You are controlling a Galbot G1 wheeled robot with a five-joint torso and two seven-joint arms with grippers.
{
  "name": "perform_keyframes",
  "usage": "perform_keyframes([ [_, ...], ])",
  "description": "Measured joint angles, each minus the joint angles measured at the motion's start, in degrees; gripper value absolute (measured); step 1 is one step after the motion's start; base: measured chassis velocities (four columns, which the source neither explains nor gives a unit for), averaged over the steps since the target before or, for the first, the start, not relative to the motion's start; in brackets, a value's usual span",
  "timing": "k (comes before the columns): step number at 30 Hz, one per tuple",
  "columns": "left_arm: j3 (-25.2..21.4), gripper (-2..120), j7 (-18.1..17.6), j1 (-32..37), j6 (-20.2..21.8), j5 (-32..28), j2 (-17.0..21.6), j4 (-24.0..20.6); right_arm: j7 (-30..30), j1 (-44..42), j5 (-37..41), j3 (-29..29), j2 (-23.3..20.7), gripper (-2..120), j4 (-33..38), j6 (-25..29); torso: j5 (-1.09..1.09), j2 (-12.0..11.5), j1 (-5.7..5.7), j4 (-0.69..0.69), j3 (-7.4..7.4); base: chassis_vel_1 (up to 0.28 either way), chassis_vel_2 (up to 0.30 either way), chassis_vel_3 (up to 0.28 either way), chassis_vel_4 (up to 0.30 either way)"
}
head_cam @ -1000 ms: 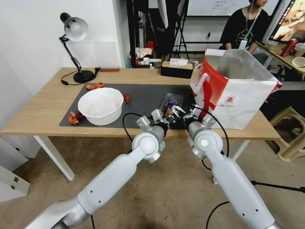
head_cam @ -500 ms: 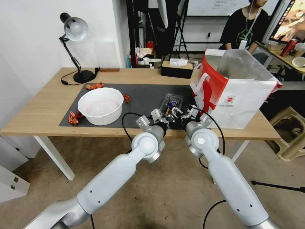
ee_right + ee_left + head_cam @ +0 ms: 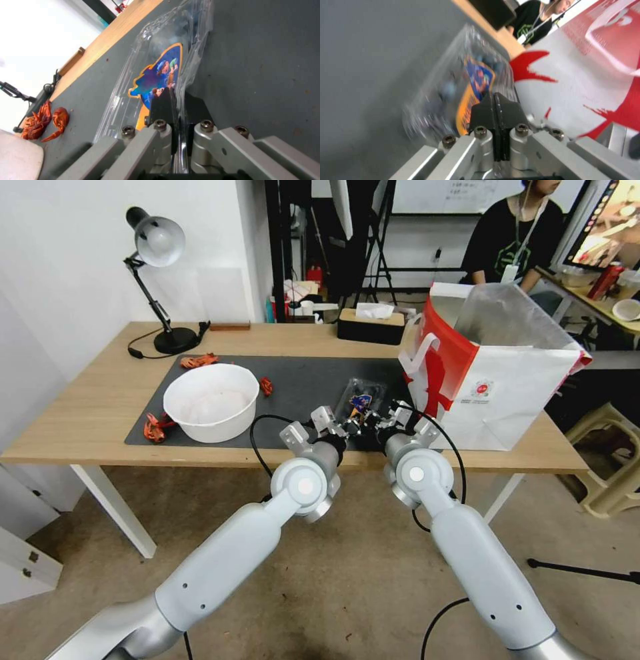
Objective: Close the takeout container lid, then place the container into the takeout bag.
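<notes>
My left gripper (image 3: 495, 100) and right gripper (image 3: 173, 100) both pinch the takeout container (image 3: 360, 397) near its edge, just beside the takeout bag (image 3: 493, 373). Thin plastic could buckle or slip free, spilling berries before it clears the bag's rim.

Bright, even indoor light; wide-angle bending at head-view edges; motion-blurred left wrist view.
</notes>
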Motion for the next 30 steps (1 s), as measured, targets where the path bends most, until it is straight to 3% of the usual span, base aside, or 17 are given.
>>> perform_keyframes([
  [3, -0.3, 0, 0.63, 0.34, -0.21, 2.99, 0.65, -0.57, -0.02, -0.06, -0.09, 0.06, 0.02, 0, 0.04, 0.0, 0.0, 0.0, 0.0, 0.0, 0.0, 0.0, 0.0, 0.0, 0.0],
  [4, -0.7, 0, 1.78, 0.86, -0.58, 6.82, 1.51, -1.1, -0.02, -0.14, -0.16, 0.12, 0.07, 0, 0.13, 0.0, 0.0, 0.0, 0.0, -0.01, 0.0, 0.0, 0.0, 0.0, 0.0],
  [5, -0.7, 0, 1.78, 0.86, -0.58, 6.82, 1.51, -1.1, -0.02, -0.14, -0.16, 0.12, 0.07, 0, 0.13, 0.0, 0.0, 0.0, 0.0, -0.01, 0.0, 0.0, 0.0, 0.0, 0.0],
  [7, -2.08, 6, 4.95, 2.72, -1.19, 14.64, 3.73, -3.04, -0.04, -0.3, -0.43, 0.14, 0.04, 0, 0.31, -0.01, 0.0, 0.0, 0.0, -0.01, 0.0, 0.0, 0.0, 0.0, 0.0],
  [8, -2.08, 6, 4.95, 2.72, -1.19, 14.64, 3.73, -3.04, -0.04, -0.3, -0.43, 0.14, 0.04, 0, 0.31, -0.01, 0.0, 0.0, 0.0, -0.01, 0.0, 0.0, 0.0, 0.0, 0.0],
  [10, -3.55, 18, 6.92, 4.91, -1.36, 20.4, 5.63, -4.94, -0.04, -0.35, -0.5, 0.15, -0.01, 0, 0.47, -0.03, 0.0, 0.0, 0.0, 0.0, 0.0, 0.0, 0.0, 0.0, 0.0],
  [11, -3.55, 18, 6.92, 4.91, -1.36, 20.4, 5.63, -4.94, -0.04, -0.35, -0.5, 0.15, -0.01, 0, 0.47, -0.03, 0.0, 0.0, 0.0, 0.0, 0.0, 0.0, 0.0, 0.0, 0.0],
  [13, -5.27, 30, 8.93, 7.74, -1.68, 27.74, 7.92, -6.46, -0.04, -0.33, -0.57, 0.16, -0.07, 0, 0.58, -0.07, -0.01, 0.0, 0.0, 0.0, 0.0, 0.0, 0.0, 0.0, 0.0],
  [16, -5.98, 33, 9.45, 8.86, -1.75, 30.18, 8.73, -7.07, -0.03, -0.32, -0.61, 0.16, -0.08, 0, 0.62, -0.08, 0.0, 0.0, 0.0, 0.0, 0.0, 0.0, 0.0, 0.0, 0.0],
  [19, -9.55, 50, 11.18, 13.22, -1.61, 37.53, 10.9, -9.61, -0.02, -0.3, -0.84, 0.13, -0.04, 0, 0.76, -0.09, 0.0, 0.0, 0.0, 0.01, 0.01, 0.0, 0.0, 0.0, 0.0],
  [26, -14.47, 70, 13.66, 18.88, -2.48, 44.49, 13.6, -12.14, -0.04, -0.42, -1.08, 0.1, -0.06, 0, 1.03, -0.12, 0.0, 0.0, 0.0, 0.0, 0.01, 0.0, 0.0, 0.0, 0.0],
  [27, -18.4, 82, 13.99, 23.45, -2.18, 47.32, 15.03, -14.6, -0.13, -0.44, -1.12, 0.14, -0.07, 0, 1.05, -0.15, 0.01, 0.0, 0.0, 0.0, 0.0, 0.0, 0.0, 0.0, 0.0],
  [29, -21.21, 95, 13.57, 27.54, -1.98, 48.92, 15.61, -16.02, -0.2, -0.44, -1.2, 0.16, -0.04, 0, 1.06, -0.14, -0.01, 0.0, 0.0, -0.01, 0.01, 0.0, 0.0, 0.0, 0.0],
  [30, -21.21, 95, 13.57, 27.54, -1.98, 48.92, 15.61, -16.02, -0.2, -0.44, -1.2, 0.16, -0.04, 0, 1.06, -0.14, -0.01, 0.0, 0.0, -0.01, 0.01, 0.0, 0.0, 0.0, 0.0],
])
